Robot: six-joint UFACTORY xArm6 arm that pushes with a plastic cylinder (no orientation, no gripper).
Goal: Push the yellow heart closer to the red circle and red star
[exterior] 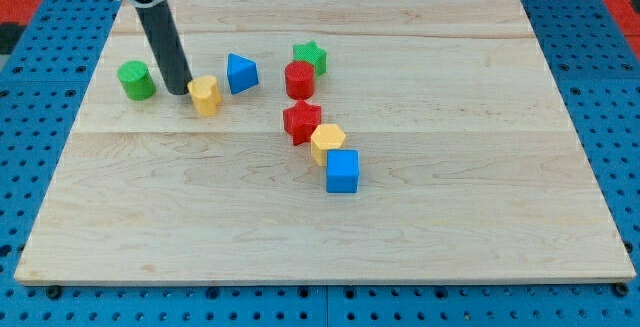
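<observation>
**A:** Where does the arm end, and is anything being held?

**B:** There are no jaws here, so nothing opens, closes or holds. The arm ends in a straight dark rod, and my tip (178,91) rests on the pale wooden table top (450,217) in the view's upper left. It sits just to the left of the small yellow heart-shaped block (204,95), touching it or nearly so; I cannot tell which.

**A:** Why there?

**B:** I judge it is placed for a push toward the view's right. The red round block (299,79) and the red star-shaped block (301,121) stand near the middle, circle above star, so the heart has to travel rightward to reach them. Standing on its left side puts the tip behind it for that move.

**A:** What else is close by?

**B:** A green cylinder block (136,80) stands to the left of the rod, near but apart. A blue block, roughly triangular (241,73), sits just to the upper right of the heart, very close.

**A:** Is that in the way?

**B:** Possibly. A push angled slightly upward could drive the heart into it. A straight or slightly downward path looks open across bare wood.

**A:** And around the red blocks?

**B:** A green star-shaped block (310,57) touches the circle's upper right. Below the red star, a second yellow block (326,143) and a blue cube (342,171) run in a line toward the lower right, each touching the next.
</observation>
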